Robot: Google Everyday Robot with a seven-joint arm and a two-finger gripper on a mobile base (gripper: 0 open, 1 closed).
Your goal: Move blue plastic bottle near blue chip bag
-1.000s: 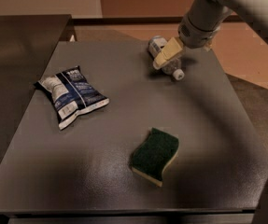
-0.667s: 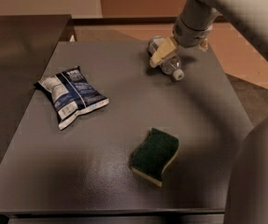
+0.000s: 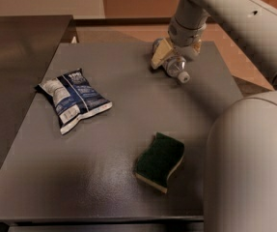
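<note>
The blue plastic bottle [image 3: 174, 68] lay on its side at the far side of the worktop [image 3: 128, 110], well apart from the blue chip bag [image 3: 74, 99], to that bag's right and farther back. I could not make out anything inside it. Its long axis ran diagonally, with the white cap [image 3: 183, 77] pointing toward me and away from the bag. The gripper [image 3: 171, 58] sat right over the bottle's body; it was not clamped yet, still wide open, and whether it was starting to close I could not tell. I counted one bottle, one bag with its ends sealed, and one green sponge [image 3: 160, 161], which sat nearer than the bag and to its right.
</note>
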